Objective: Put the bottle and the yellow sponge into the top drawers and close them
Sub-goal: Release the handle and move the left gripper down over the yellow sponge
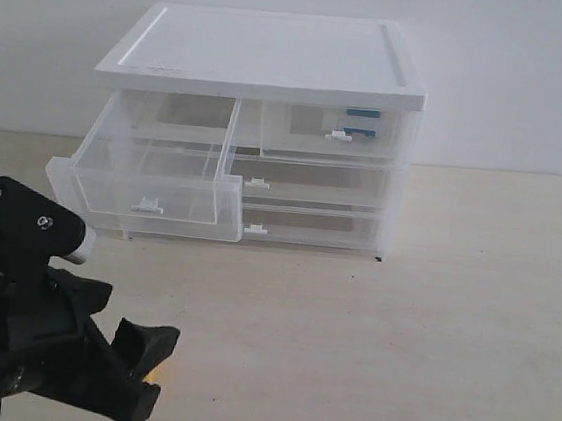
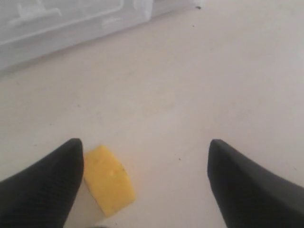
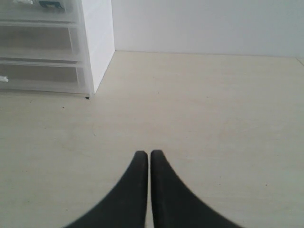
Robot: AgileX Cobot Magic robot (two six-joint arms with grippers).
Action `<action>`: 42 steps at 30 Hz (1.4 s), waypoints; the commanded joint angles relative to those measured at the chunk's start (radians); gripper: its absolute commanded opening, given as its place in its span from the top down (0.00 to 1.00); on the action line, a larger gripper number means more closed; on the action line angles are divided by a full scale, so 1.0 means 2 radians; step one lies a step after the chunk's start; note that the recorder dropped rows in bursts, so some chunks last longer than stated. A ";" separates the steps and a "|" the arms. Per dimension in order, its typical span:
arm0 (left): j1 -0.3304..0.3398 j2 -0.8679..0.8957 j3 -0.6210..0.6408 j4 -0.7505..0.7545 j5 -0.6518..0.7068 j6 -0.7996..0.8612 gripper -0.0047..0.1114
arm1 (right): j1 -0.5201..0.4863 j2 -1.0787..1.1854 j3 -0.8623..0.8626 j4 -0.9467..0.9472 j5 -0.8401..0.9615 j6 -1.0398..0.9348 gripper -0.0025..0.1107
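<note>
Exterior view: the white-topped cabinet (image 1: 267,53) is seen on the counter (image 1: 429,337), with the top drawer on the left of that view (image 1: 153,182) pulled well out and nothing visible inside it, while the top drawer on the right (image 1: 330,130) is pushed flush. Through the clear front of that closed drawer teal-blue patches are made out, and these are judged to be the bottle (image 1: 361,118); its cap and label cannot be told at this size. The bottle's half of the task is therefore taken as done. The yellow sponge (image 2: 109,180) is not yet stowed: in the left wrist view it is found lying on the counter, apart from the cabinet, well below the fingers and not touching them. The left jaws are spread wide with nothing held between them, and the sponge is set to one side of the gap rather than centred. The right jaws are pressed together on nothing, above bare counter. What is left is judged to be the grasping of the sponge, its placing in the open drawer, and the shutting of that drawer. The sponge is seen as a small orange-yellow foam block with a slanted, wedge-like outline and a matt, faintly pitted surface; it is expected to give under a grip.
</note>
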 commanded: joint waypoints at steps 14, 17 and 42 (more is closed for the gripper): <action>-0.003 -0.019 -0.003 -0.164 0.254 0.304 0.52 | -0.002 -0.003 0.002 0.000 -0.005 0.000 0.98; -0.003 -0.019 -0.014 -0.125 0.324 0.301 0.54 | -0.002 -0.003 0.002 0.000 -0.005 0.000 0.98; -0.001 0.004 -0.101 0.681 0.454 -0.680 0.53 | -0.002 -0.003 0.002 0.000 -0.005 0.000 0.98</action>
